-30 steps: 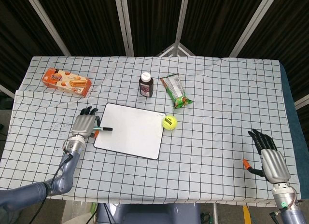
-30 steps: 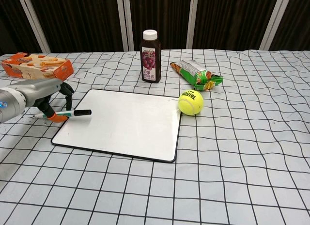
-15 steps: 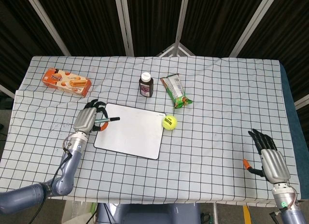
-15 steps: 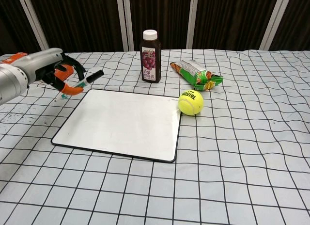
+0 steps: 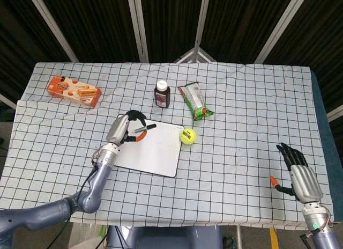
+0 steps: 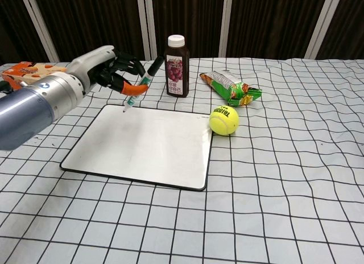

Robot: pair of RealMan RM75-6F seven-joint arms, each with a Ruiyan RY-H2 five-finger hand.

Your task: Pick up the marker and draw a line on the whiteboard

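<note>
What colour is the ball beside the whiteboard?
Yellow-green ball, clearest in the chest view.

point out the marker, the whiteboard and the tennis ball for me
marker (image 6: 140, 86), chest view, middle of its barrel
whiteboard (image 6: 149, 143), chest view, bare white centre
tennis ball (image 6: 223, 120), chest view, middle of its yellow face

Your left hand holds the marker over the whiteboard
Tennis ball just right of the board; your right hand rests spread, near right.

Left hand raised, fingers curled; right hand flat, spread.
</note>
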